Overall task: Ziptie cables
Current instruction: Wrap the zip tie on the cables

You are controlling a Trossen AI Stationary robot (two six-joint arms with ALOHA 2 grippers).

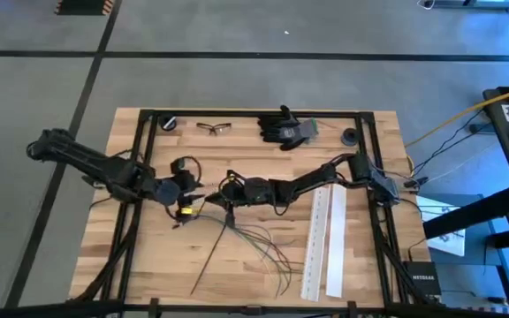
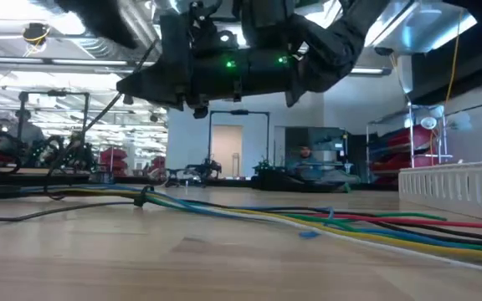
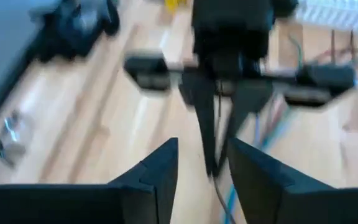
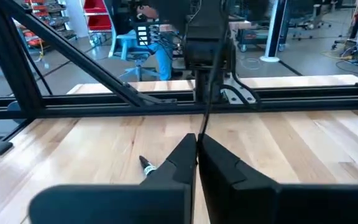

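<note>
Cables (image 1: 253,238) fan beneath right gripper (image 1: 227,196), strand pinched.

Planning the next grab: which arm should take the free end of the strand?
Left, probably. Right gripper is shut on the dark strand; left gripper is open, facing it, with the strand in line between its fingers.

Location type: industrial robotics lab or workshop. A wooden worktop (image 1: 360,265) carries a black aluminium frame (image 4: 291,98) and stands on a grey floor (image 1: 237,79) marked with dark tape lines. Beyond it lies an open hall with ceiling strip lights (image 2: 23,63), red equipment racks (image 2: 400,163), further benches, a blue stool (image 4: 126,46) and a seated person (image 2: 306,159).
</note>
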